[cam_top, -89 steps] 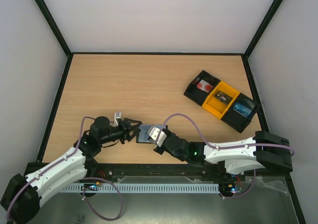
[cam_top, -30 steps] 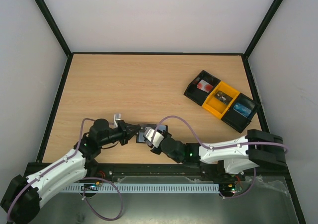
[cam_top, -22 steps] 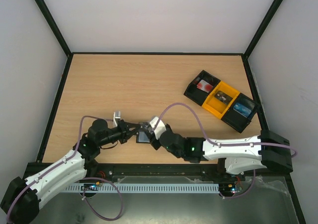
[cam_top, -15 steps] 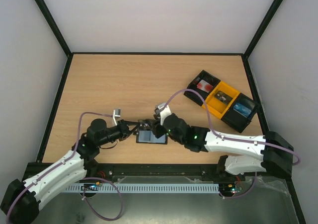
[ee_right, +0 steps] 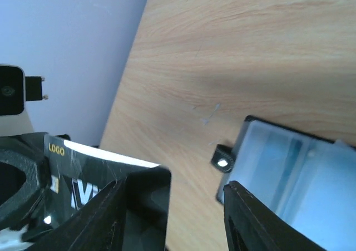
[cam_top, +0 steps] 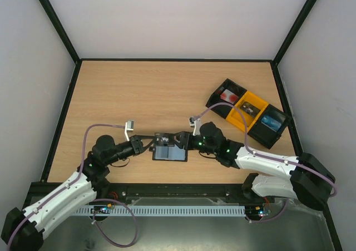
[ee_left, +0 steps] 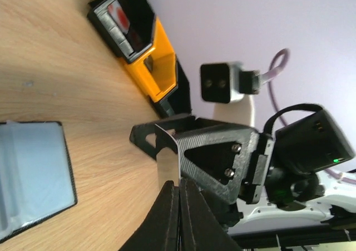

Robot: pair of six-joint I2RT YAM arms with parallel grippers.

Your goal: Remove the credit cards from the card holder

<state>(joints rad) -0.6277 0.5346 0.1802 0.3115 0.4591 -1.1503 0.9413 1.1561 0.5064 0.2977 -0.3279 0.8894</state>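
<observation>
The card holder point(cam_top: 170, 153) lies open and flat on the table, black with pale blue-grey inner panels; it also shows in the left wrist view point(ee_left: 30, 170) and the right wrist view point(ee_right: 297, 178). My left gripper point(cam_top: 152, 144) is shut on the edge of one credit card point(cam_top: 163, 138), held upright above the holder's far edge point(ee_left: 167, 161). In the right wrist view the card point(ee_right: 78, 170) has a dark face printed "LOGO". My right gripper point(cam_top: 181, 140) is open point(ee_right: 197, 206), one finger right behind the card, the other over the holder's edge. No other cards are visible by the holder.
A long black-and-yellow three-compartment tray point(cam_top: 238, 116) stands at the right, with a red-and-white object point(cam_top: 227, 95) and a blue object point(cam_top: 271, 120) in it. It also shows in the left wrist view point(ee_left: 161, 67). Black frame rails border the table.
The right arm swung from over the holder up and to the right. The holder stayed open and flat on the table. The left gripper now holds a card.
</observation>
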